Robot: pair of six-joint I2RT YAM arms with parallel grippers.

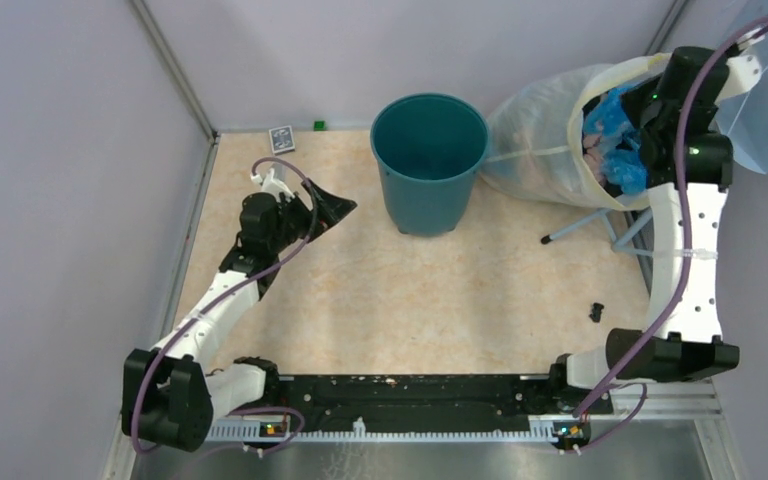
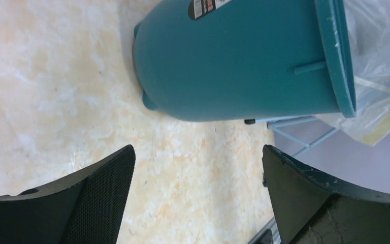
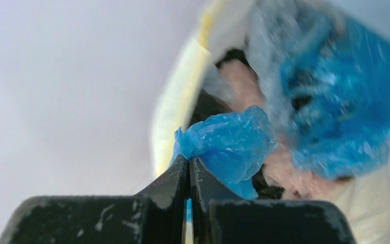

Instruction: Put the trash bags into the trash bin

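At the sack's mouth, right gripper [image 3: 189, 161] pinched tight on a fold of blue bag [image 3: 231, 142] (more blue plastic bunched behind it, blurred). Bag still sits within the white sack [image 1: 535, 140], just right of the teal bin [image 1: 428, 195], which stands upright on the table [image 1: 440, 290]. Further left, left gripper [image 2: 198, 152] spread wide, holding nothing, low beside the bin.

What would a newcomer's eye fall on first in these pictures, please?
The dark-teal trash bin stands upright and looks empty at the back of the table. Right of it, the right arm's fingers are shut on a light-blue trash bag at the mouth of a cloudy-white sack holding more blue plastic. The left arm's fingers are spread open left of the bin, holding nothing.
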